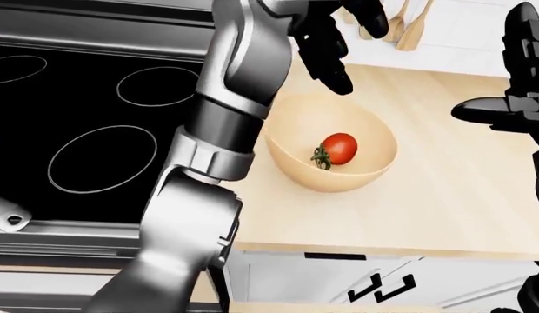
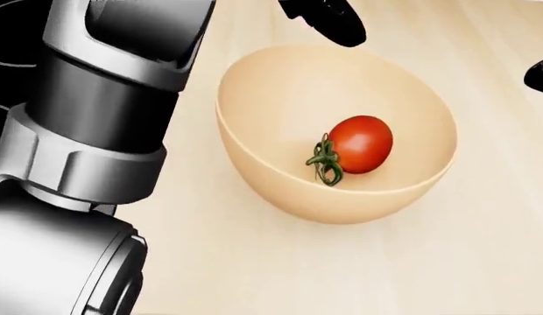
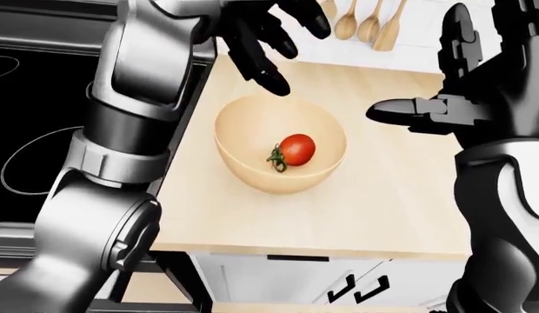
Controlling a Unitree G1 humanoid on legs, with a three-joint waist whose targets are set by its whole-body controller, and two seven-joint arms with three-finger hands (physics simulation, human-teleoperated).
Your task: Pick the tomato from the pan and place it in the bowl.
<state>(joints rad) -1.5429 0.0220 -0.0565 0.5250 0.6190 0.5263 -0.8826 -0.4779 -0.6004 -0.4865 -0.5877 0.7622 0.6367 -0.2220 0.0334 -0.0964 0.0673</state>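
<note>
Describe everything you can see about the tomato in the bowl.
The small glossy red tomato is round and smooth, with a curly green stem at its lower left in the head view. It lies on its side, stem pointing sideways, at the bottom of the tan, matte, rounded bowl, resting against the inner wall. Only the bowl touches it; neither hand does.

One tomato (image 2: 362, 144) lies in one bowl (image 2: 280, 184). Two hands show: the left hand (image 3: 268, 36) at the bowl's twelve o'clock, the right hand (image 3: 452, 98) at its three o'clock. Four wooden spoons (image 3: 367, 26) hang at one o'clock. Three burner rings (image 1: 103, 158) mark the one stove, at nine o'clock. Two black handles (image 1: 382, 287) sit at six o'clock.
</note>
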